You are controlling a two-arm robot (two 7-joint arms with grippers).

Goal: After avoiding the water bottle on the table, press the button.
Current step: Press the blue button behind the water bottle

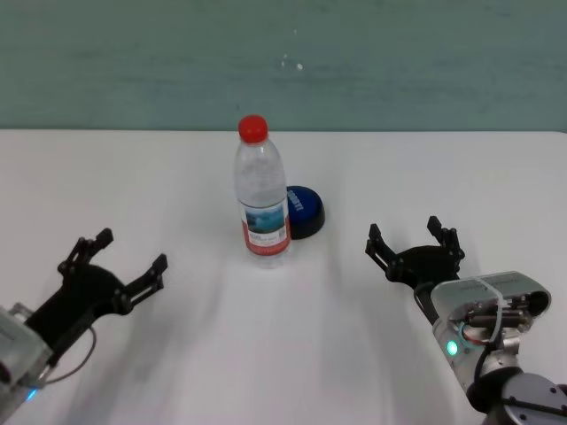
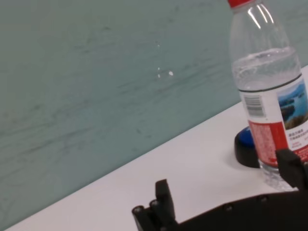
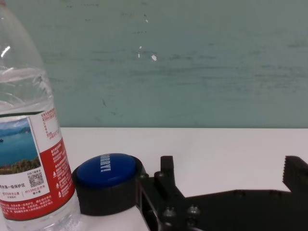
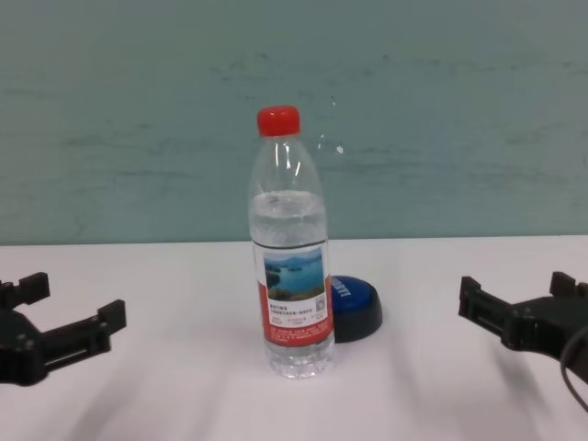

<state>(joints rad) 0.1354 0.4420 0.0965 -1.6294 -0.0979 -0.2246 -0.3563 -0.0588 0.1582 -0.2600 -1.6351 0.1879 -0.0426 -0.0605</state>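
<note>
Water bottle (image 1: 262, 200) upright, cap up; button (image 1: 303, 211) apparently touching behind.

Lighting: bright, even, diffuse. Shadows: faint and soft on the table (image 1: 372, 168). Glare: small highlights on the water bottle (image 2: 262, 17). Focus: slightly soft throughout.
</note>
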